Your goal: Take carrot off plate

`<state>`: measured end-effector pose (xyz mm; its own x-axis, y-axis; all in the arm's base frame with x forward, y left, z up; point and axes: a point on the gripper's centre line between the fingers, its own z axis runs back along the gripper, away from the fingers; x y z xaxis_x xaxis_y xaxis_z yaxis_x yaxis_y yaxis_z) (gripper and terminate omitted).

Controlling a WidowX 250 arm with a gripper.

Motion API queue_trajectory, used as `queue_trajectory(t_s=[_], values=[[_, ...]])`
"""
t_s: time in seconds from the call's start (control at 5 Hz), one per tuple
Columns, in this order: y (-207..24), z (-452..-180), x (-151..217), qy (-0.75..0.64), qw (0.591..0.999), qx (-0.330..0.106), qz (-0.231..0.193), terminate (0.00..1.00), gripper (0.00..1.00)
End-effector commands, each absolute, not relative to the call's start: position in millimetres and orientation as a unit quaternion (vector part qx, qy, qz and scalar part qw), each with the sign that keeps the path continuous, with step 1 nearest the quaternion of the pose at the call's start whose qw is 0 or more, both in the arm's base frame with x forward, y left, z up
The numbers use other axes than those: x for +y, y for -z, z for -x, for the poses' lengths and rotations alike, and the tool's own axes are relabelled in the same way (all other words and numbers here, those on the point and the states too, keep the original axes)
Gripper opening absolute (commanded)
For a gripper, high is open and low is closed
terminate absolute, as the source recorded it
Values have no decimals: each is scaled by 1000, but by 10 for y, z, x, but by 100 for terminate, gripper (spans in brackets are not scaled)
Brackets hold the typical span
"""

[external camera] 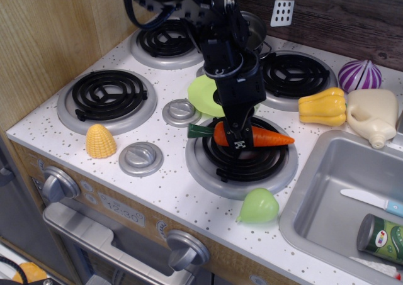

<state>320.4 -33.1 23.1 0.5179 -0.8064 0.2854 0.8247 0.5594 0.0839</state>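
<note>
Carrot (259,136) is clear of the plate (203,94) as far as you can see; it sits over the near right burner (242,148), held crosswise, green stem end pointing left, tip pointing right toward the sink (327,190); plate is empty, partly hidden behind the arm, just far-left of the carrot.

Gripper (239,136) comes down from above with its jaws closed around the carrot's thick middle; you can't tell from this view whether the carrot is touching the burner coils or hanging just above them (the angle flattens height).

Progress, in my judgement: the main part is done, carrot is off the plate; what's left is to set it down and let go, then back the arm out; the burner top is ribbed, so expect the carrot to roll a little on release.

Carrot looks glossy orange plastic, smooth, tapering to a point, dark green stub at the fat end; rigid, slippery-looking; the grip sits left of centre, so the tip end overhangs to the right.

Nearby: pear toy (258,206) near edge, yellow squash toy (323,106) to the right; both apart from the carrot.
</note>
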Motion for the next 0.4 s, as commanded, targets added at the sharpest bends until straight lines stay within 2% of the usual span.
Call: queue_trajectory(t_s=[0.0,0.2], values=[[-318,-3231,-288,477,861,-175,14,0,100],[-318,-3231,-288,477,861,-175,14,100,100]])
